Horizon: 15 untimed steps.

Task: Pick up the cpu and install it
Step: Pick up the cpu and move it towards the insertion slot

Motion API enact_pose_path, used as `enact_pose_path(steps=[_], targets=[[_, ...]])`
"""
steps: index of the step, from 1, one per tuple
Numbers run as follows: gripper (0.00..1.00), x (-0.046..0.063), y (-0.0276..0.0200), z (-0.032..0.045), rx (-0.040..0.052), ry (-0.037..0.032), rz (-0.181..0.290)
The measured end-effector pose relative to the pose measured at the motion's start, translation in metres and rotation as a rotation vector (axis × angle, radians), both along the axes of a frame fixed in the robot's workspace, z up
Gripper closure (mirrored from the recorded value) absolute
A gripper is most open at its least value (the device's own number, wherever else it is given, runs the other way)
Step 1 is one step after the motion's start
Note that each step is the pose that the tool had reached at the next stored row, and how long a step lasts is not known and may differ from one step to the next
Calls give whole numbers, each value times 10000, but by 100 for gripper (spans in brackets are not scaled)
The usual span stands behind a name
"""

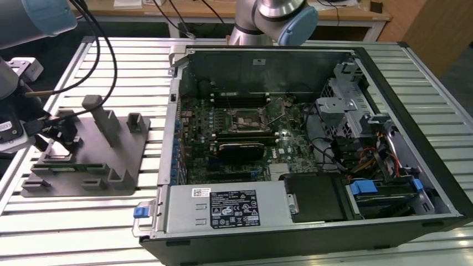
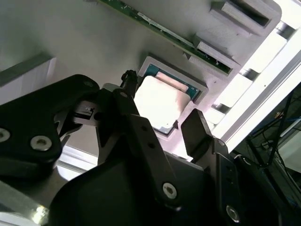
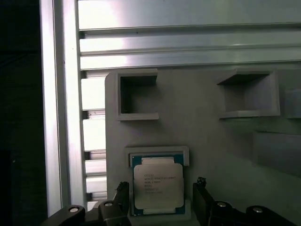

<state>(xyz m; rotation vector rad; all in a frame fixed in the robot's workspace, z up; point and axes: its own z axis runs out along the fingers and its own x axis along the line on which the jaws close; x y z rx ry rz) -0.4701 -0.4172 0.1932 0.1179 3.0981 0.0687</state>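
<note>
At the exterior view's left, your gripper (image 1: pixel 59 136) is hanging low over the grey tray (image 1: pixel 111 166), which is resting on the slatted table (image 1: pixel 74 233). The cpu (image 3: pixel 157 186) is lying flat in its shallow recess (image 3: pixel 157 151) on that tray, silver top facing up, as both wrist views are showing. The fingers (image 3: pixel 202 197) are standing apart, one on each side of the chip, and in the first wrist view a strip of tray is showing between each tip and the chip's rim, so they are bracketing it without gripping it. Judging from that, you are sitting at the very start of the pick: the approach is looking done, while the grasp itself is not yet made and the chip is not lifted. Moving toward the exterior view's right, the computer case (image 1: pixel 414 83) is lying open on its side, well apart from the tray, with the motherboard (image 1: pixel 288 147) exposed and the socket (image 1: pixel 247 119) near its middle. Whether the socket's latch is open I cannot tell. The carrying and the seating are all remaining undone.
</note>
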Motion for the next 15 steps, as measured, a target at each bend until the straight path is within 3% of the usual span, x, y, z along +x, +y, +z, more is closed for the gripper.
enact_pose_path(steps=[7,15], targets=[[35,1,59,-72,2,-3,2],[35,-23,66,-126,-4,-1,2]])
